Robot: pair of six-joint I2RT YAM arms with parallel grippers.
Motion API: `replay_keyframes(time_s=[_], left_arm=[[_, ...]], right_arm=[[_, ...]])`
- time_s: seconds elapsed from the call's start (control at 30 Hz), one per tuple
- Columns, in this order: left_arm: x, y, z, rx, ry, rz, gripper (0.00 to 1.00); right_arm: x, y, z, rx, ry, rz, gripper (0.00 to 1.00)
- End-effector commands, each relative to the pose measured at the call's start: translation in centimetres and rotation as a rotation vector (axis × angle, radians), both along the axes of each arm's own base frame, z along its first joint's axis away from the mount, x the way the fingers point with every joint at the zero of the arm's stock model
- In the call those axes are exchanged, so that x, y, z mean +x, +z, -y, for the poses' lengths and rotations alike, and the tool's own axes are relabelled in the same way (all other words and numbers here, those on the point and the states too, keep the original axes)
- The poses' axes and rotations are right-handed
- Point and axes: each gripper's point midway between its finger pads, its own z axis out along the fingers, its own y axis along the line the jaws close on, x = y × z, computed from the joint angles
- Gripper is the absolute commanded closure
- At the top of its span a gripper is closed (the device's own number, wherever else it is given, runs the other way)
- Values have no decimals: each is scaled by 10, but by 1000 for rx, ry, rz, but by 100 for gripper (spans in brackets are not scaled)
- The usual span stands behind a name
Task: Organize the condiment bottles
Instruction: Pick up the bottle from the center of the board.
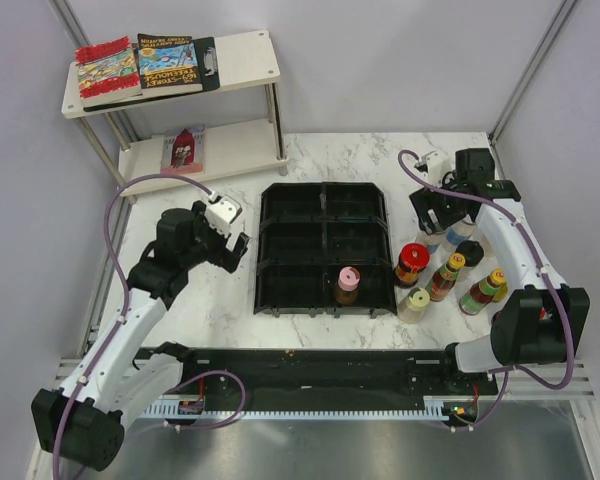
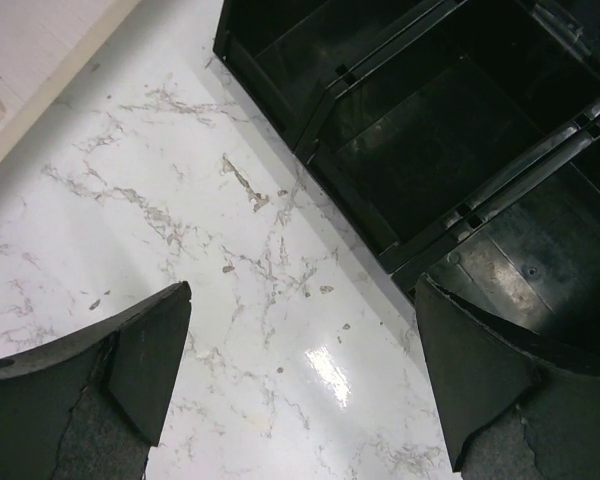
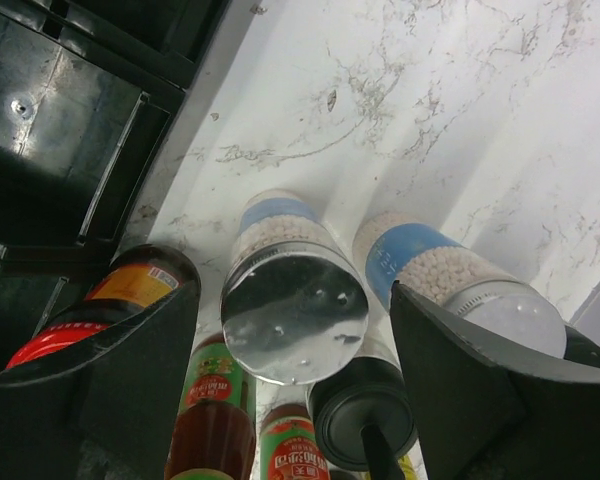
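Observation:
A pink-capped bottle (image 1: 347,285) stands in the front right compartment of the black tray (image 1: 295,245). To the tray's right stand a red-capped jar (image 1: 412,262), a cream-capped bottle (image 1: 414,303), two yellow-capped bottles (image 1: 447,275) (image 1: 483,292) and a black-capped one (image 1: 470,252). My right gripper (image 1: 443,215) is open above two silver-capped jars of white beads. In the right wrist view the nearer silver-capped jar (image 3: 280,250) sits between the open fingers of the right gripper (image 3: 292,295), not gripped. My left gripper (image 1: 235,250) is open and empty by the tray's left edge, over bare marble (image 2: 302,290).
A white two-level shelf (image 1: 245,55) stands at the back left with colourful books (image 1: 140,65) on top and a small book (image 1: 185,150) below. The second silver-capped jar (image 3: 460,275), black-capped bottle (image 3: 365,410) and red-capped jar (image 3: 100,310) crowd the right fingers. The tray's wall (image 2: 310,130) lies near the left gripper.

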Motion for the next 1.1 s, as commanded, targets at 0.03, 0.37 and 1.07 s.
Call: replay_keyframes(time_s=[0.03, 0.37, 1.07], left_arm=[[3, -1, 6, -62, -9, -14, 1], [4, -2, 2, -88, -5, -9, 1], [3, -7, 1, -111, -16, -35, 1]], right_arm=[[13, -5, -3, 19, 15, 18, 19], [1, -22, 2, -17, 21, -41, 29], [29, 39, 3, -18, 5, 60, 100]])
